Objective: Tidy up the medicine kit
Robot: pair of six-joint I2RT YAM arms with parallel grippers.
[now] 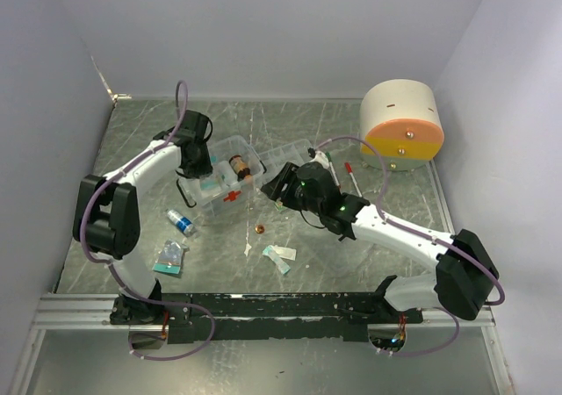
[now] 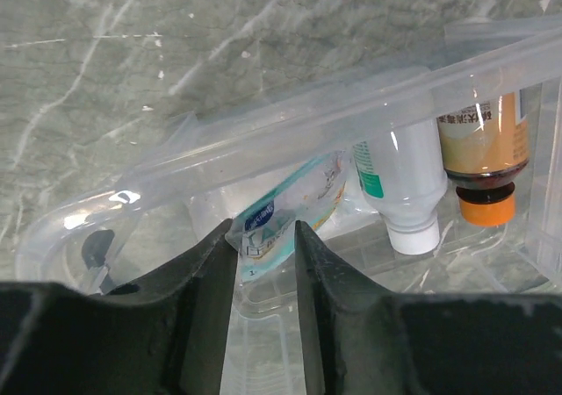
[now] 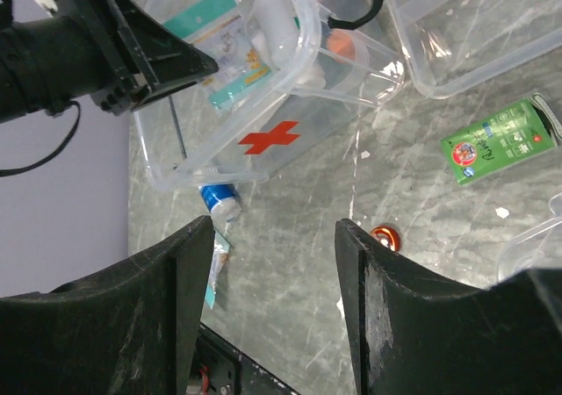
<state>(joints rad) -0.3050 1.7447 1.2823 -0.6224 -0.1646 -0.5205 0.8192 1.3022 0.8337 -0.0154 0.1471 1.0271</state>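
The medicine kit (image 1: 221,177), a clear box with a red cross (image 3: 272,136), stands open on the table's left middle. Inside lie a white bottle (image 2: 399,184), a brown bottle with an orange cap (image 2: 483,158) and a teal and blue sachet (image 2: 281,206). My left gripper (image 1: 198,160) reaches into the box's left end. Its jaws stand a little apart (image 2: 263,233), with the sachet's near end between the tips. The clear divided tray insert (image 1: 290,154) lies just right of the box. My right gripper (image 1: 283,187) hovers over the table right of the kit, open and holding nothing (image 3: 274,228).
On the table in front of the kit lie a small blue-labelled bottle (image 1: 180,222), a teal packet (image 1: 169,256), a small orange ring (image 1: 259,229) and some pale packets (image 1: 279,254). A green packet (image 3: 500,140) lies under the right arm. A red-tipped stick (image 1: 351,177) and a big round drum (image 1: 399,125) are at the right.
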